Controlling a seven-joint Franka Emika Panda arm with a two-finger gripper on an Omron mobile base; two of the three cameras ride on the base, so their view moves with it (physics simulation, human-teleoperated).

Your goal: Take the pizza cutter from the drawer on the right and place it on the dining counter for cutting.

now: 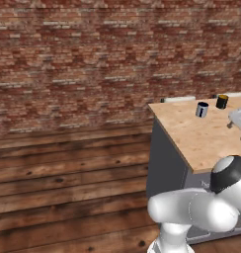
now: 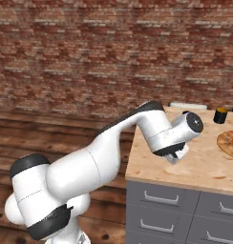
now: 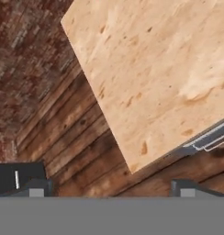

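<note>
Still no pizza cutter to be seen, so I cannot say where it lies — presumably it is inside a closed drawer, but that is a guess.

Going left to right in the right base view: brick wall and plank floor, then the white arm, bent over the near left corner of the dining counter (image 2: 199, 164). The gripper (image 2: 175, 156) hangs well above the wood top. In the hand view its fingertips (image 3: 36, 189) stand wide apart with nothing between them, looking down past the counter's corner to the floor. Below the top run grey drawer fronts with silver bar handles; the drawer (image 2: 221, 209) further right is the likelier target, and all the fronts look shut.

Further right on the top stand a whitish-grey cup (image 1: 202, 109), a black jar with a yellow lid (image 2: 219, 115), and the edge of a round pizza (image 2: 229, 143).

The step in hand, as I judge it, is getting to the right-hand drawer. To do it well, the hand should drop below the counter edge and turn its fingers to straddle the bar handle squarely, then close and pull straight out — an angled pull could bind the drawer. The arm is bent tight over the corner, so shifting the base rightward first may help.

No brand, label or readable writing appears anywhere.
</note>
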